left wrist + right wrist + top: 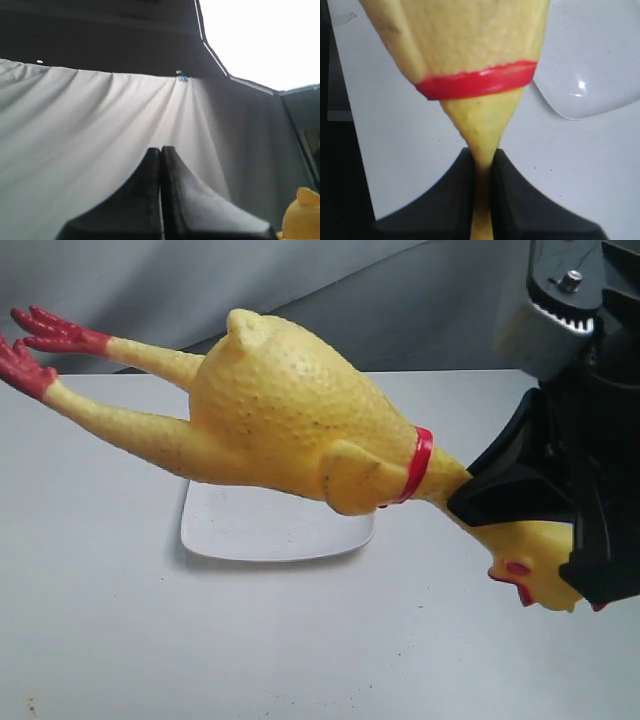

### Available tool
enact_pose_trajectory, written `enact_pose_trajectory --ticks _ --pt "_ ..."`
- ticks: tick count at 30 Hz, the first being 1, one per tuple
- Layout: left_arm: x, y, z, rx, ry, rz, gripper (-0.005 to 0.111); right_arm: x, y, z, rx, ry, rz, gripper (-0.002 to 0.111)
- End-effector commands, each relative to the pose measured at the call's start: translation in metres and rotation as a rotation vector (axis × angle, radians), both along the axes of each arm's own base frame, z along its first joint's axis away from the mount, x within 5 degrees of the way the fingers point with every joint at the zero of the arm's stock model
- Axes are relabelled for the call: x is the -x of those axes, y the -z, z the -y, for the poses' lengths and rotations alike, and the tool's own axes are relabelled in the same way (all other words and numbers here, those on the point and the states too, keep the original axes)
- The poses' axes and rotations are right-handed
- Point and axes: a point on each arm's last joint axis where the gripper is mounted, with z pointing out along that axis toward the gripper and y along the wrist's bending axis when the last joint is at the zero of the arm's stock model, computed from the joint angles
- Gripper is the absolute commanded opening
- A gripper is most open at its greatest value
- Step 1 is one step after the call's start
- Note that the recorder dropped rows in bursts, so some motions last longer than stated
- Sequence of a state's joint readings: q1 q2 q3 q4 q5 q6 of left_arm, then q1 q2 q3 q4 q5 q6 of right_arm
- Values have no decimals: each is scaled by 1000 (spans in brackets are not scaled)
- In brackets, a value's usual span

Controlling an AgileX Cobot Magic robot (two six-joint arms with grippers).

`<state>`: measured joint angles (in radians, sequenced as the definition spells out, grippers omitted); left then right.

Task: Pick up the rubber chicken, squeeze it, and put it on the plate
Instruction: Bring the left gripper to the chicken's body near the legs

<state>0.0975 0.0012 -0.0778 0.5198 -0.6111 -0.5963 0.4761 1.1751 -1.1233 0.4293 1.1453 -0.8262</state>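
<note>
The rubber chicken (290,415) hangs in the air above the table, its red feet (40,345) at the far left and its head (535,575) low at the right. My right gripper (490,495) is shut on its neck just past the red band (477,80), pinching the neck (482,150) thin between the black fingers (455,190). The white plate (270,530) lies flat on the table beneath the chicken's body, its corner (590,75) also showing in the right wrist view. My left gripper (161,150) is shut on nothing, facing the grey backdrop; the chicken's tail end (302,215) peeks in beside it.
The plate rests on a light grey table (120,620). Behind hangs a grey cloth backdrop (100,130). The black right arm (590,440) fills the right edge of the exterior view.
</note>
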Motion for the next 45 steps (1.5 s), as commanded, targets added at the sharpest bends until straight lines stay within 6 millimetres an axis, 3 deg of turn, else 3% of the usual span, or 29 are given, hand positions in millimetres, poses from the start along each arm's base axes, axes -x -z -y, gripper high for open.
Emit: enact_pose_trajectory --ticks 1,3,6,7,8,11,13,15,20,23,27,31,40,45 --pt "1 -32 11 -267 -51 -62 1 0 -5 -2 -43 10 26 0" --pt "0 -50 22 -477 -24 -58 3 0 -5 -2 -48 11 27 0" --pt "-10 -72 31 -654 84 -132 13 0 -6 -4 -63 12 21 0" --pt "-24 -81 34 -766 137 -196 23 2 -7 -5 -85 10 6 0" --pt "-31 -88 36 -768 176 -218 29 2 -7 -6 -98 8 -5 0" --pt "-68 -101 44 -824 252 -250 64 6 -8 -9 -133 -3 -46 0" --pt "-82 -106 50 -871 275 -234 72 5 -7 -9 -135 14 -62 0" --pt "-92 -104 58 -909 330 -227 72 -2 0 -12 -114 34 -92 0" --pt "-95 -86 73 -973 397 -214 72 -36 40 -24 -6 94 -205 0" --pt "-103 -62 75 -1075 315 -229 72 -51 53 -30 -6 124 -200 0" --pt "-116 -31 78 -1372 109 -163 72 -57 63 -33 9 130 -223 0" --pt "-124 -19 83 -1638 -87 -78 72 -59 66 -34 16 122 -225 0" --pt "-124 4 117 -1748 -22 -64 72 -58 65 -36 -9 125 -240 0" --pt "-132 19 125 -1888 -104 -81 72 -56 64 -38 -29 116 -271 0"
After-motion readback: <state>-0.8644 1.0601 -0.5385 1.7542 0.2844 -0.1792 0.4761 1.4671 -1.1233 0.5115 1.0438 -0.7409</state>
